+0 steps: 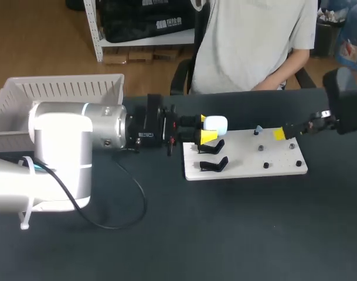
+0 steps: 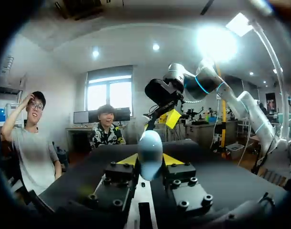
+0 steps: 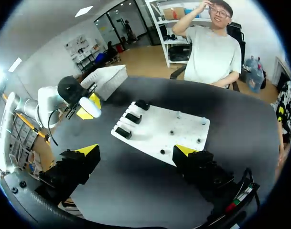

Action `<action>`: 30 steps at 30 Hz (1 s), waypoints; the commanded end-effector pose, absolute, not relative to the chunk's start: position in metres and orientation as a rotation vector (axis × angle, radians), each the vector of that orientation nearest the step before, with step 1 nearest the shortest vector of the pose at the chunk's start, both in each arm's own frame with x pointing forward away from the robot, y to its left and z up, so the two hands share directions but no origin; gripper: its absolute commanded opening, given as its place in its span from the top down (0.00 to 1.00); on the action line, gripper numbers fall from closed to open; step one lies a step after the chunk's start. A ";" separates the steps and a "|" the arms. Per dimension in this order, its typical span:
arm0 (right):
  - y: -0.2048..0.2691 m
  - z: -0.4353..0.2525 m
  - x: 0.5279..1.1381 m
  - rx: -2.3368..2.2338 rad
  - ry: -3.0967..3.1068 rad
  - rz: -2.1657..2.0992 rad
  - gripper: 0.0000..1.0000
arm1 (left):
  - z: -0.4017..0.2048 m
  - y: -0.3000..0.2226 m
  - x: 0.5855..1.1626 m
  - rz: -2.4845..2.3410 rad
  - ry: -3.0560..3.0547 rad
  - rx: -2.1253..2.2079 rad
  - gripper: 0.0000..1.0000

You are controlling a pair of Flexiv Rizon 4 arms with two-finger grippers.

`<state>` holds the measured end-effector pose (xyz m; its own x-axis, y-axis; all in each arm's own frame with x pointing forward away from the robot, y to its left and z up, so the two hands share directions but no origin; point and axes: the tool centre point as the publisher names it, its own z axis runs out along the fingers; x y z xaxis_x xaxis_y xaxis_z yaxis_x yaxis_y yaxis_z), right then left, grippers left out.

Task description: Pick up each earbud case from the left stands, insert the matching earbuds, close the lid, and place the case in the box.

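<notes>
A smooth, rounded, pale bluish-white case is grasped in the left jaws, raised near the stands on the board. Its lid seam is unreadable. The right jaws are released.

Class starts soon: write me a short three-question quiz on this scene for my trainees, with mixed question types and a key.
1. True or false: the left claw is shut on the earbud case.
2. The right claw is: A) shut on an earbud, B) open, C) out of view.
3. Fill in: the white basket stands on the robot's ___ side.
Key: 1 true; 2 B; 3 left.
</notes>
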<state>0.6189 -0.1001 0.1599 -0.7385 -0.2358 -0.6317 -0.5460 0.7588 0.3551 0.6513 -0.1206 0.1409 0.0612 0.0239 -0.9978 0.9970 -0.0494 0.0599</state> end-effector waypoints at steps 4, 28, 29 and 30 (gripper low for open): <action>-0.065 0.161 0.621 -0.622 2.376 0.729 0.00 | 0.134 -0.125 0.654 -1.201 1.141 1.289 1.00; 0.004 0.154 0.629 -0.640 2.412 0.812 0.00 | 0.128 -0.124 0.656 -1.187 1.114 1.268 1.00; 0.006 0.152 0.630 -0.641 2.417 0.814 0.00 | 0.128 -0.124 0.656 -1.187 1.114 1.268 1.00; 0.007 0.151 0.631 -0.639 2.423 0.816 0.00 | 0.128 -0.124 0.656 -1.187 1.114 1.268 1.00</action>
